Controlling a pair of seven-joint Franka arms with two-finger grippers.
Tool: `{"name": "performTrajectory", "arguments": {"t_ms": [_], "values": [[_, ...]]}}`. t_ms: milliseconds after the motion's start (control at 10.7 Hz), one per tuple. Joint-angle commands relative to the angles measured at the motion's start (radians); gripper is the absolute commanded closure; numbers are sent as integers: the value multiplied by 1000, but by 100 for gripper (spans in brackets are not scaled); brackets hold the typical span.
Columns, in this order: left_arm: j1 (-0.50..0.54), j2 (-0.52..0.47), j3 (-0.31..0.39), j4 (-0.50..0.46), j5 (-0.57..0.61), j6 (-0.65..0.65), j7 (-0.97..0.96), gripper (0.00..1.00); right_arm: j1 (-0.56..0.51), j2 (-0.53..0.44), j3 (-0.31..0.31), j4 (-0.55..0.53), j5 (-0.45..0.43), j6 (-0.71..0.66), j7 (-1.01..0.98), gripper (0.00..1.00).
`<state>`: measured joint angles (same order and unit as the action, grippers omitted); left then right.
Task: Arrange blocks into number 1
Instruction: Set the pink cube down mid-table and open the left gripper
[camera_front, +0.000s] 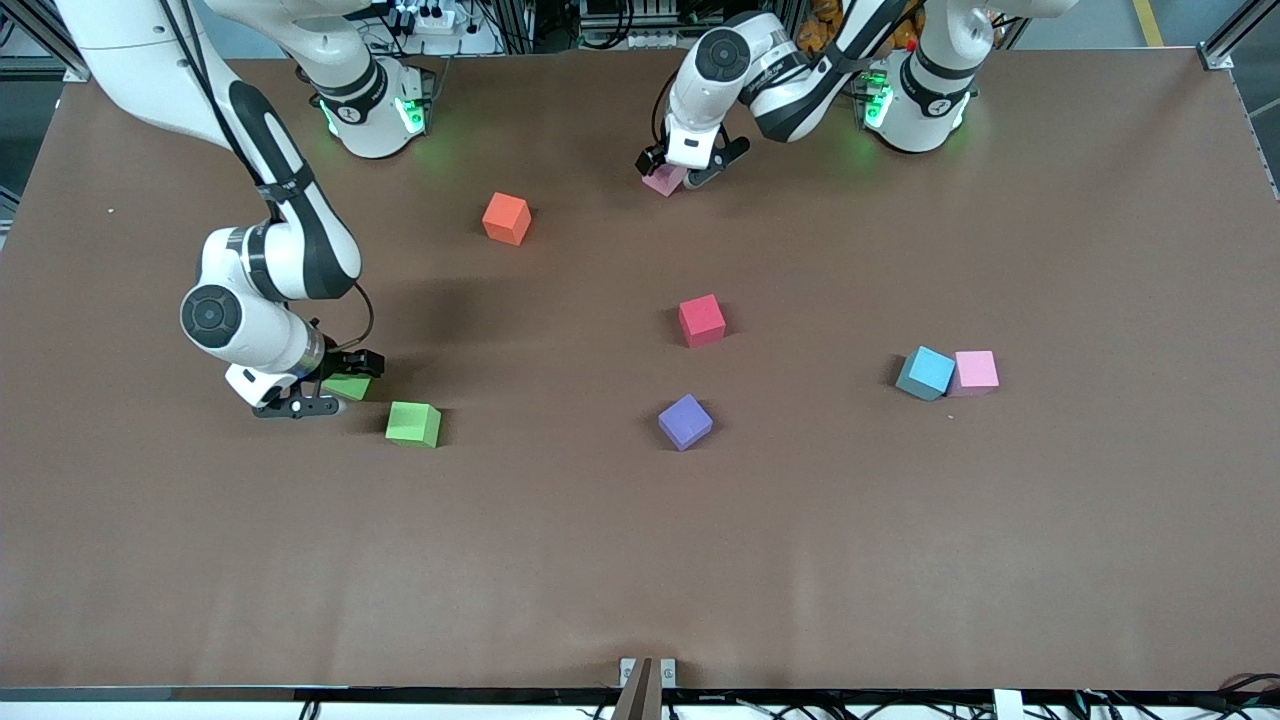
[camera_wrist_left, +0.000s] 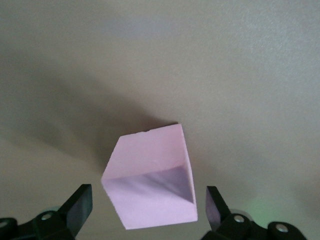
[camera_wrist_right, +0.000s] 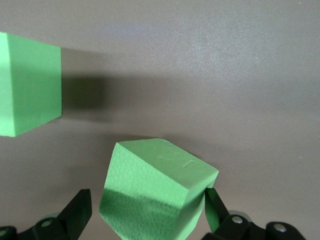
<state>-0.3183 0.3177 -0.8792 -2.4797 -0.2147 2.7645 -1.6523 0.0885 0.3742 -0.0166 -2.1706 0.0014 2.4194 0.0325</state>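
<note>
Left tool (camera_front: 688, 172) open wide, straddling pink block (camera_wrist_left: 150, 177) on table near left arm's base; nothing gripped. Right tool (camera_front: 318, 392) open around green block (camera_wrist_right: 155, 192), one finger touching its corner.

Second green block (camera_front: 413, 423) just beside. Red block (camera_front: 702, 320), purple block (camera_front: 685, 421) mid-table.

Risk: both straddled blocks sit skewed to fingers; closing may twist or eject them.

No legible writing.

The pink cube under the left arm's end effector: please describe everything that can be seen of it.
The small pink matte foam cube sits on the brown table close to the left arm's base, well apart from the orange foam cube. It is plain, with sharp edges and one shaded face. It sits between the open fingers of the left end effector, with a gap visible on each side.
</note>
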Motion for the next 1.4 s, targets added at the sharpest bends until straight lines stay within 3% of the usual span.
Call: {"name": "performTrajectory", "arguments": {"t_ms": [0,187,375,656,749,843,936,1124,1311], "values": [[-25,40,25,22,18,13,-4,21,-12,-11,3,-18,5,12,7,0],[-45,63,42,25,43,33,-4,48,-13,-1,1,-18,5,20,7,0],[-62,69,58,42,57,35,-4,100,-21,9,0,-18,5,23,7,0],[-76,63,65,73,266,30,-3,100,-29,14,-5,-20,3,23,7,0],[-82,63,68,79,334,27,0,100,-29,15,-5,-18,3,23,7,12],[-84,63,87,79,410,24,6,100,-29,19,-5,-18,3,21,9,60],[-87,67,92,80,482,23,22,100,-30,19,-5,-18,3,20,12,83],[-93,64,98,90,512,-44,124,100,-29,15,-3,-18,2,14,12,100],[-117,66,98,154,512,-191,218,100,-27,0,-2,-18,3,-2,18,100]]}}
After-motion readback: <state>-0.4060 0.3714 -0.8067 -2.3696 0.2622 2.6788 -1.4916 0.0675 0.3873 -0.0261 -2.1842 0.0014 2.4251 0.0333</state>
